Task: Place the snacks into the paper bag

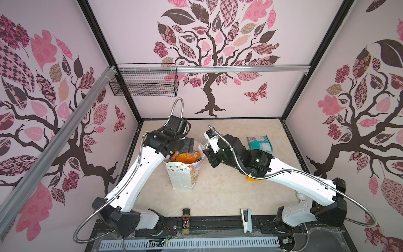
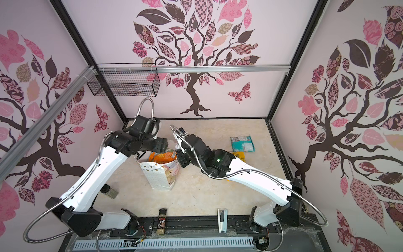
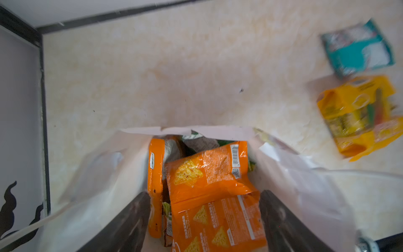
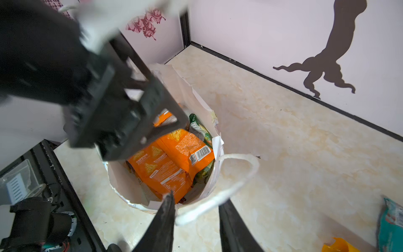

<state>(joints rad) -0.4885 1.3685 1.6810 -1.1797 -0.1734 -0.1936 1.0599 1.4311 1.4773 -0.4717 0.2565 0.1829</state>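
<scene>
The teal packet (image 1: 260, 144) and yellow packet (image 3: 357, 117) lie beyond the paper bag (image 1: 181, 174), on the side of the half-parted right gripper (image 4: 197, 198), while the left gripper (image 3: 205, 193) hangs wide over the bag.

Marbled table (image 1: 218, 189) bears paper bag (image 1: 182, 176), teal packet (image 1: 260, 144), yellow packet (image 3: 357, 115).

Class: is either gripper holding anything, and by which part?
Nothing is gripped. The left gripper is open above the orange packets in the paper bag; the right gripper is open too, the cord handle lying unclamped between its jaws.
</scene>
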